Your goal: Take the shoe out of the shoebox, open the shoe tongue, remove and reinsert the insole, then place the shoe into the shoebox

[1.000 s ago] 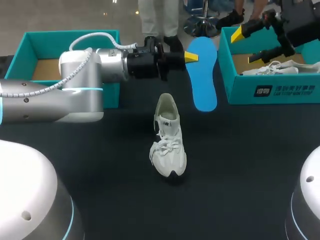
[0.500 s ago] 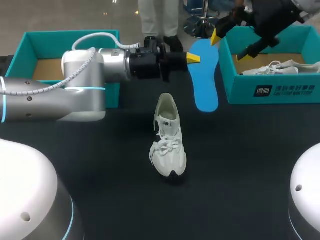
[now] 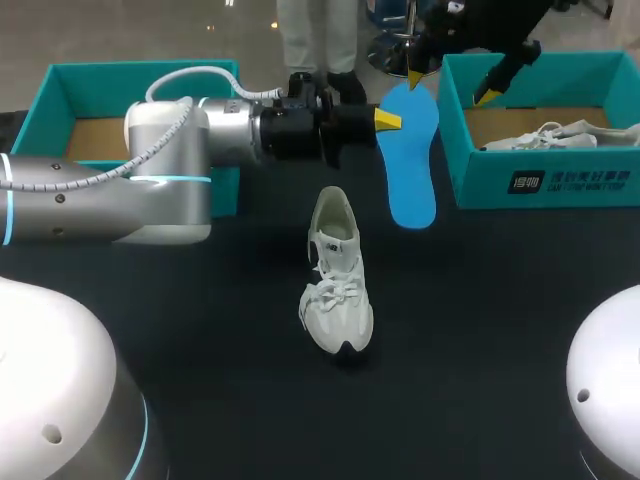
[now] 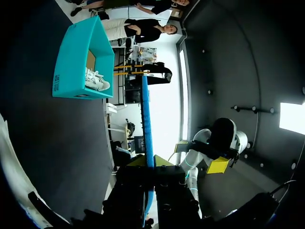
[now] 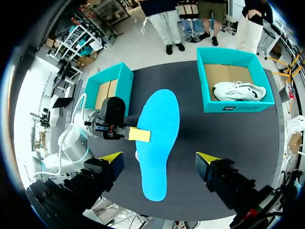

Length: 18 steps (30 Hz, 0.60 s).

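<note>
Blue insole [image 3: 410,150] stays pinched edge-on in L gripper [image 3: 386,120]; R gripper [image 3: 449,87], jaws wide & empty, has swung from over the shoebox [image 3: 540,185] to just above insole's far end, prob. a handover before reinsertion into shoe [image 3: 337,285] lying below L gripper.

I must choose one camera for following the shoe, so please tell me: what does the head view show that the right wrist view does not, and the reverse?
Only the head view: the white shoe on the table, seen whole, laces up; in the wrist view the blue insole hides nearly all of it. Only the right wrist view: the second shoe, seen whole inside the right shoebox. Both: the insole, the left gripper shut on its edge, the open right gripper and the empty left shoebox.
</note>
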Each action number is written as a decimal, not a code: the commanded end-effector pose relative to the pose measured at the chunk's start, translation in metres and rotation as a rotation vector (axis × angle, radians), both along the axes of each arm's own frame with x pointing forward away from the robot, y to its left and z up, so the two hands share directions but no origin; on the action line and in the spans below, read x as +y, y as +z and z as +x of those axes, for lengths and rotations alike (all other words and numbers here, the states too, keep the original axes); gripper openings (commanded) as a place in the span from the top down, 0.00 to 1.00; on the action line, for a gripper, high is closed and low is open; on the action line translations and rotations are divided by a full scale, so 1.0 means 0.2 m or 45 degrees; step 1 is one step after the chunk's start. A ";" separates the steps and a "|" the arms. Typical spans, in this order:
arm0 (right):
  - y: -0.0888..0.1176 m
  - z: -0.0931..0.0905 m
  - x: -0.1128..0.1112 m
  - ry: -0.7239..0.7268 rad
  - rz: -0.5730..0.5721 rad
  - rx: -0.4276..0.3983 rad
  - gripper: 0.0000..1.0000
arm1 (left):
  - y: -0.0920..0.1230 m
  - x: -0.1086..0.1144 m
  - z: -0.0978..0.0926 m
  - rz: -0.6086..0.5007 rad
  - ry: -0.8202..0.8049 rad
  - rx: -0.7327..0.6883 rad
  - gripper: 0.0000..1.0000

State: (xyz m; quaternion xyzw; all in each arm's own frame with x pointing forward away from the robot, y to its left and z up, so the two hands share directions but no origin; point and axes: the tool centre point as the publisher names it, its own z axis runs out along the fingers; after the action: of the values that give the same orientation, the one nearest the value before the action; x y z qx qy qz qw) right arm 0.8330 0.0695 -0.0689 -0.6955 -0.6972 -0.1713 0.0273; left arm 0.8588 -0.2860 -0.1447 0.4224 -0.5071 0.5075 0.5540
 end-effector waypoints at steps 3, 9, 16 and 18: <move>0.01 0.04 0.07 0.003 -0.332 0.014 0.00 | 0.00 0.02 0.00 0.015 -0.001 -0.001 1.00; -0.07 0.05 0.14 -0.005 -0.470 0.093 0.00 | 0.00 0.02 0.00 0.019 -0.004 0.000 1.00; -0.09 0.05 0.15 -0.073 -0.439 0.076 0.00 | 0.00 0.01 0.00 0.021 -0.015 0.001 1.00; -0.08 0.06 0.15 -0.074 -0.436 0.063 0.00 | 0.00 0.01 0.00 0.022 -0.016 0.003 1.00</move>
State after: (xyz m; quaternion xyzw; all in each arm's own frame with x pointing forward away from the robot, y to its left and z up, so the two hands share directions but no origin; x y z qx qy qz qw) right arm 0.8443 0.0956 -0.0882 -0.7115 -0.6982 -0.0642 -0.0463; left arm 0.8586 -0.2844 -0.1450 0.4248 -0.5118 0.5010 0.5537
